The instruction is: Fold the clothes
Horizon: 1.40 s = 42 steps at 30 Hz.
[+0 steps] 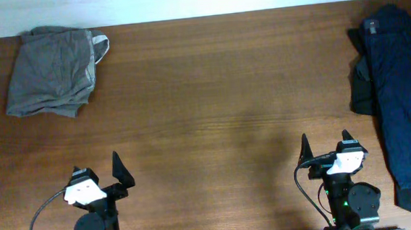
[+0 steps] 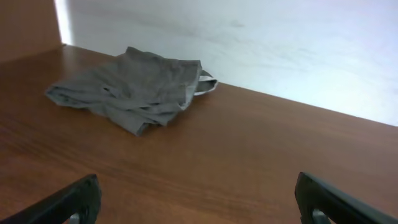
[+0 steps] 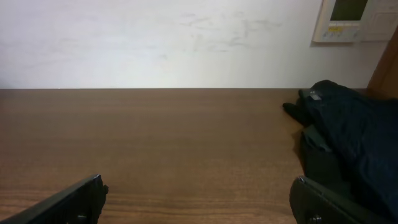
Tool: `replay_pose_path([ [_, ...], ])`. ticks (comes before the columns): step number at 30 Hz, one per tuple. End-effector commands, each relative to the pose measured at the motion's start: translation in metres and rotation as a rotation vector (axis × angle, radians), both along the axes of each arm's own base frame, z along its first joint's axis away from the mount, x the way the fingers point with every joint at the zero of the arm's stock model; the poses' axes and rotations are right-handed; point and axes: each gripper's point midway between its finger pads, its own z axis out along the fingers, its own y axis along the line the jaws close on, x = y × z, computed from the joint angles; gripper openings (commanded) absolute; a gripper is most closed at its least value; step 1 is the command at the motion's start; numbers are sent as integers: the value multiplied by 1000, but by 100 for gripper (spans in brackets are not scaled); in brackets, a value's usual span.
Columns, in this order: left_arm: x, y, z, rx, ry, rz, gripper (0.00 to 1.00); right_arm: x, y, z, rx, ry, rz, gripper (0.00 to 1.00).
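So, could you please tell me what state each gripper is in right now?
Left gripper: open, holding nothing.
Right gripper: open, holding nothing.

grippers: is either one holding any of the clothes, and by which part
Nothing is held: left gripper and right gripper both stand open, apart from the grey shorts and navy garments.

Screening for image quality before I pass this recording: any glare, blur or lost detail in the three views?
Overhead: even light, sharp, but the navy garments lose fold detail. Left wrist: grey shorts read clearly; a strip of wall at top left is blown out. Right wrist: navy garments nearly black, wall bright.
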Motion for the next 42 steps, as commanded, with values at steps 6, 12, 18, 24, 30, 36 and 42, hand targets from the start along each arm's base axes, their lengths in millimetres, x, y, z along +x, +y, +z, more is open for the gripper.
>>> replay_pose_path([
  [6, 0, -21, 6, 148, -17, -140, 99, 0, -4, -2, 10, 2, -23, 99],
  [12, 0, -22, 6, 147, -17, -145, 99, 0, -4, -2, 10, 1, -23, 99],
  [18, 0, -23, 6, 147, -17, -149, 99, 0, -4, -2, 10, 2, -23, 99],
  [24, 0, -23, 6, 147, -17, -149, 99, 0, -4, -2, 10, 1, -23, 99],
  [30, 0, -23, 6, 147, -17, -149, 99, 0, -4, -2, 10, 2, -23, 99],
  [36, 0, -23, 6, 147, -17, -149, 99, 0, -4, -2, 10, 1, -23, 99],
  [42, 0, -23, 6, 147, -17, -149, 99, 0, -4, -2, 10, 1, -23, 99],
])
